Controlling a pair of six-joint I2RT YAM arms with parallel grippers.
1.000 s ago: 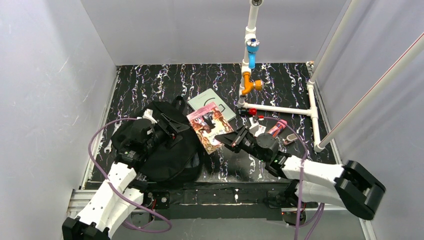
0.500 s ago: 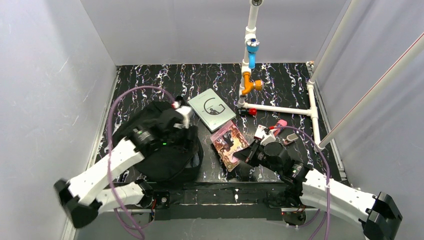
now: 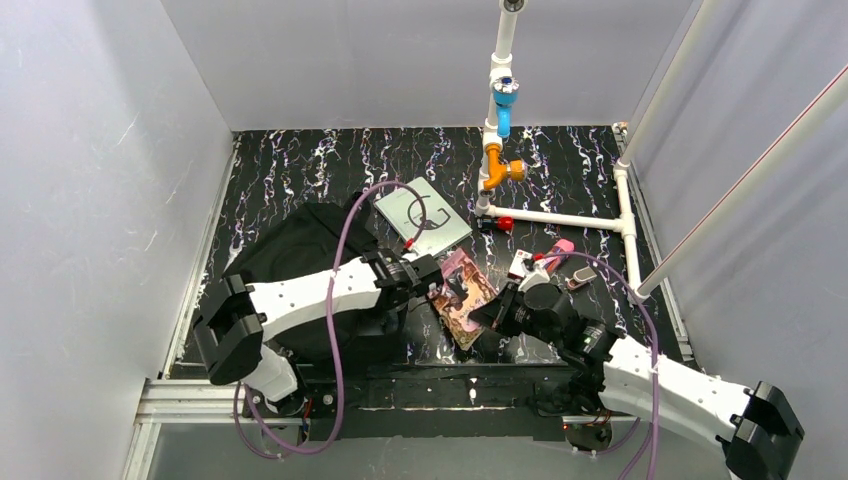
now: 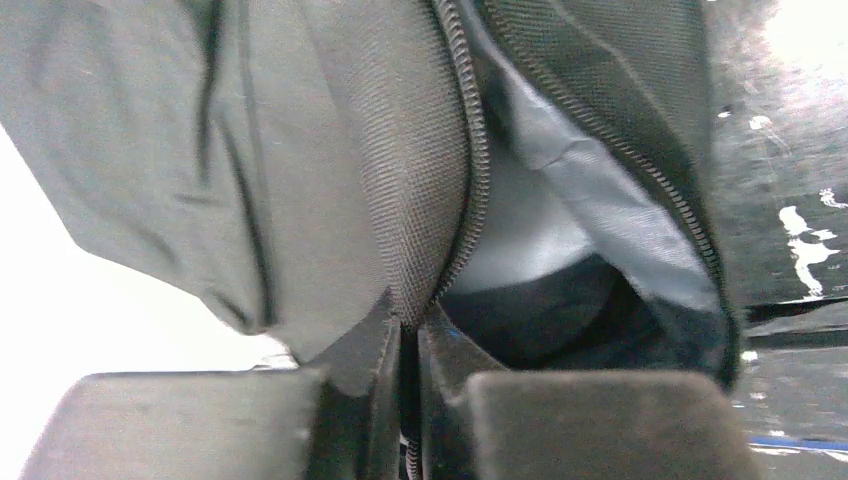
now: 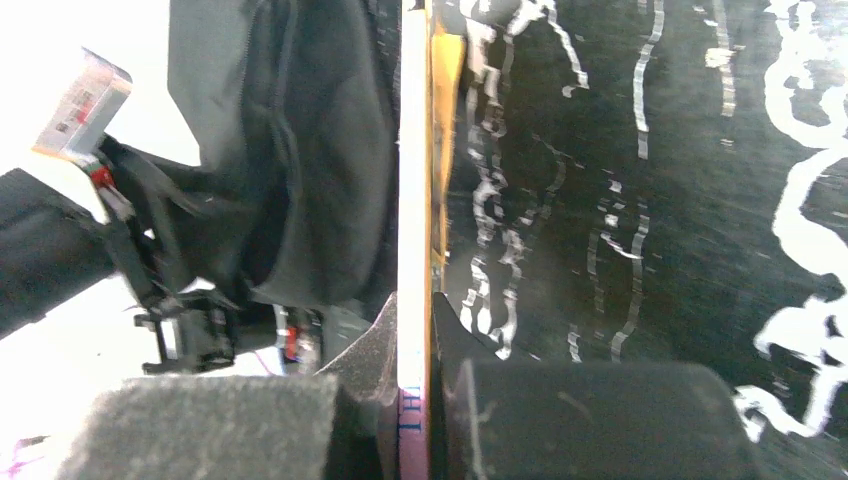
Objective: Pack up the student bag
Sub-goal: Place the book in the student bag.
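Observation:
The student bag (image 3: 300, 245) lies at the left of the table, a big black soft pack. My left arm reaches across it, and my left gripper (image 3: 428, 272) is shut on the zippered rim of the bag's mouth (image 4: 440, 200). Past that rim, grey lining (image 4: 570, 190) and a dark inside show. The left gripper (image 4: 408, 335) has its jaws pressed together on the fabric. My right gripper (image 3: 486, 310) is shut on a pink illustrated book (image 3: 462, 292) just right of the bag. In the right wrist view the book (image 5: 412, 200) stands edge-on in the right gripper (image 5: 415, 335), with the bag (image 5: 300, 150) to its left.
A grey book marked G (image 3: 425, 213) lies behind the bag's mouth. A white pipe frame (image 3: 560, 218) with blue and orange fittings (image 3: 504, 105) stands at the back right. Small items, one pink (image 3: 558, 247) and one white (image 3: 521, 264), lie by the frame.
My left arm swung right across the bag and its gripper closed on the rim of the opening. The right gripper drew the pink book nearer, then stayed almost still.

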